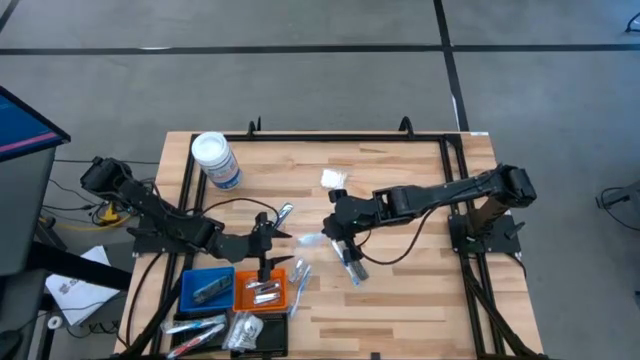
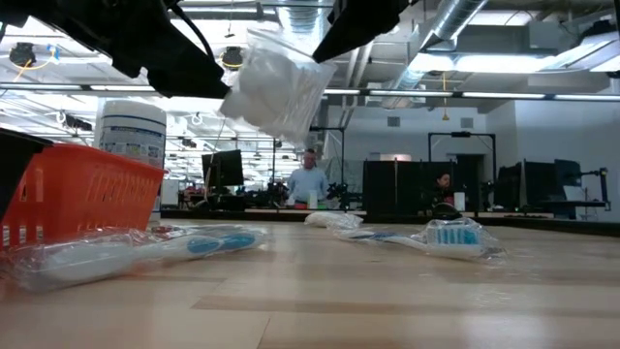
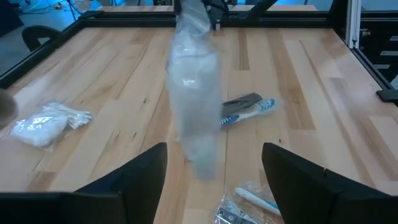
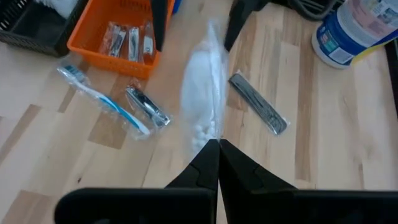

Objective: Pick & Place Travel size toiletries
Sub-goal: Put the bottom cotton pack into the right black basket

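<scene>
Clamped shut at the right gripper (image 4: 217, 146), with the top edge of a clear packet (image 4: 202, 99) of small white pieces pinched between the two fingers. Suspended above the table (image 1: 420, 300) near its centre, well clear of the wood in the low view.

Spread wide at the left gripper (image 3: 214, 154), fingers (image 3: 146, 165) apart to one side of the hanging packet, nothing between them in contact. Positioned at 9 o'clock of the packet, close beside it, facing the right gripper.

Outward from the packet, in the high view:
- At 5 o'clock, near: a wrapped toothbrush (image 1: 352, 266), flat on the wood.
- At 12 o'clock, apart: a white packet (image 1: 335, 180), lying alone.
- At 10 o'clock, just beyond the left gripper: a slim metal strip (image 1: 285, 212) in a clear wrapper.
- At 7 o'clock: a second toothbrush (image 4: 102, 99) with a small metal piece beside it, both just outside the orange tray (image 1: 262, 291); several small wrapped items inside that tray.
- At 8 o'clock, touching the orange tray: a blue tray (image 1: 208, 290).
- At 10 o'clock, far corner: a white-lidded jar (image 1: 214, 160), upright.
</scene>
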